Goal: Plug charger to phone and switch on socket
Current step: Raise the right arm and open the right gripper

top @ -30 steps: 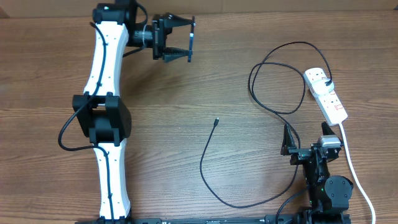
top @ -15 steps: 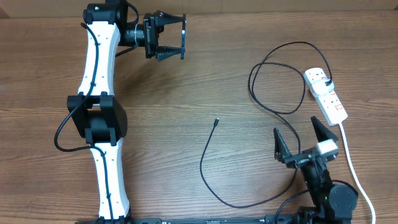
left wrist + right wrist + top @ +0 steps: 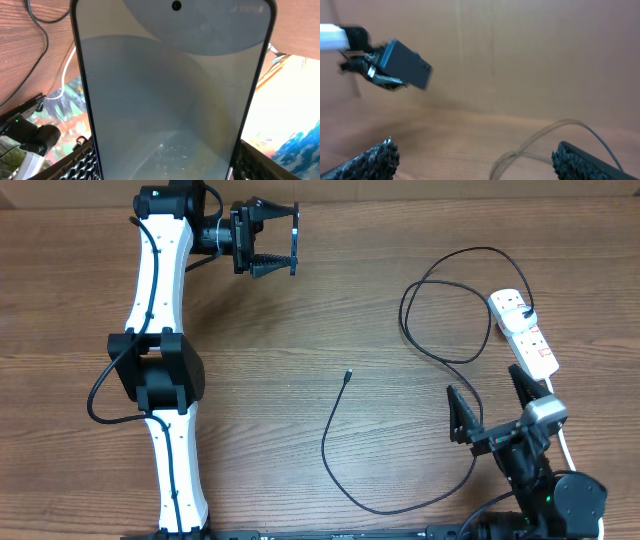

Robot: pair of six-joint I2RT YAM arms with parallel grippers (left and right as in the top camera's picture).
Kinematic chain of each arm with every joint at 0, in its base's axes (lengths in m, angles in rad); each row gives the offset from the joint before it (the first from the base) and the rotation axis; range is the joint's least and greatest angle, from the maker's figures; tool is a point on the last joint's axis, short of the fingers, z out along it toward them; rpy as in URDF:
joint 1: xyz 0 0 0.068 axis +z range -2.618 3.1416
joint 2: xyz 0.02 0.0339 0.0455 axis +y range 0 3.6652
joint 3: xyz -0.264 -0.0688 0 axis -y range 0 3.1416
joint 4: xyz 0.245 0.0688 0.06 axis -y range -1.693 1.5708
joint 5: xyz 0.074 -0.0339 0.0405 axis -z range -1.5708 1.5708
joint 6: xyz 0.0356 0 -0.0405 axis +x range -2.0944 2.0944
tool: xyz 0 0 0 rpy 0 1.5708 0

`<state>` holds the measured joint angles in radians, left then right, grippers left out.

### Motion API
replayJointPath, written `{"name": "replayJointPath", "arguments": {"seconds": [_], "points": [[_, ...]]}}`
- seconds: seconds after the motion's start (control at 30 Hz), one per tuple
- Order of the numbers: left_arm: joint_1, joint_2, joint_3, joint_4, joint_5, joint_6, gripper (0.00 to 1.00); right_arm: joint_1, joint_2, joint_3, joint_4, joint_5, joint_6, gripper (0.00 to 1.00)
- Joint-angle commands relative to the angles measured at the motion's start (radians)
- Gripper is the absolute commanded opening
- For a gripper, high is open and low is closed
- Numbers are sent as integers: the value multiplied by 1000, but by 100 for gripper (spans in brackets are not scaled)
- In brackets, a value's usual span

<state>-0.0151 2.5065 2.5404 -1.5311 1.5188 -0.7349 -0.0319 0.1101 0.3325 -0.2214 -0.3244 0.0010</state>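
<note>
- Done: the phone (image 3: 165, 110) is off the worktop (image 3: 400, 270) and carried by the left gripper (image 3: 292, 240) just left of the middle at the top of the scene.
- Not done: the free end of the charger's cable lies loose on the worktop. Its connector tip (image 3: 347, 377) is well apart from the phone, so no connection is made.
- Probably not done: the socket (image 3: 527, 338) at the right edge is untouched, and its switch position is too small to read.
- Left arm: extended away from its base, wrist turned toward the centre. Its fingers (image 3: 82, 165) are clamped on the phone's long edges.
- Right arm: folded near its base, with the right gripper (image 3: 481, 380) raised near the socket. Its fingers are spread wide and hold nothing.
</note>
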Motion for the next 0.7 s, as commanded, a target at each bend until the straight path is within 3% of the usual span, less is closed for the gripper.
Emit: {"name": "replayJointPath", "arguments": {"seconds": [0.0,0.27,0.67], "points": [[-2,-8,32,-2,62,-14,71,3,82,90,-82,77,-33,100],[-2,-8,32,-2,62,-14,71,4,172,95,-65,-154,-1,100],[-2,-8,32,-2,62,-13,71,4,172,95,-73,-103,-2,100]]}}
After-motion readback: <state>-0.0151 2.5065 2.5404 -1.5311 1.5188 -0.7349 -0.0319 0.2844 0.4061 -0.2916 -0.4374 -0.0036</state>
